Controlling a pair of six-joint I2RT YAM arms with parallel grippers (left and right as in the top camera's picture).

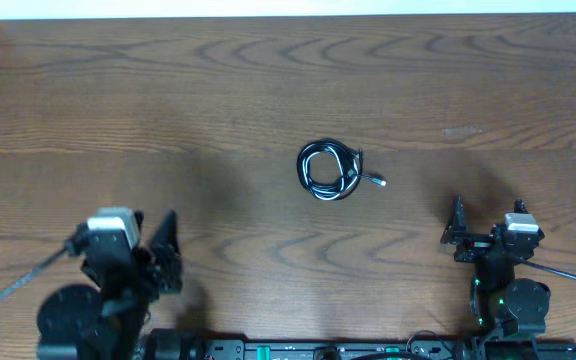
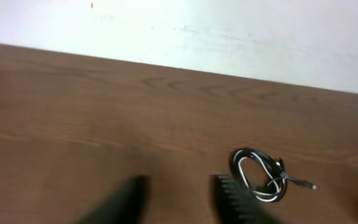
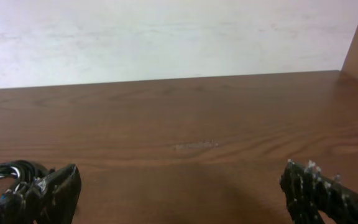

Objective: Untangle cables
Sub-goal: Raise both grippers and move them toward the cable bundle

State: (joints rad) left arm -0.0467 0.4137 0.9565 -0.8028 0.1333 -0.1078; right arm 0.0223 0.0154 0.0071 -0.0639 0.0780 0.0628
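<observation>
Reaching for the tangled coil of thin black and whitish cables (image 1: 328,172), lying mid brown wooden tabletop (image 1: 218,90), seems the step now. The left pincer (image 2: 179,182) is partly open and empty; the right pincer (image 3: 188,193) is wide open and empty. Neither is near. Best pinch the free silver plug end (image 1: 376,181) while the other pincer holds the coil.

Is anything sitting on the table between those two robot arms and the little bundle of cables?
Nothing visible. The cables lie coiled in the middle of the table, with only bare wood between them and the left fingers or the right fingers.
</observation>
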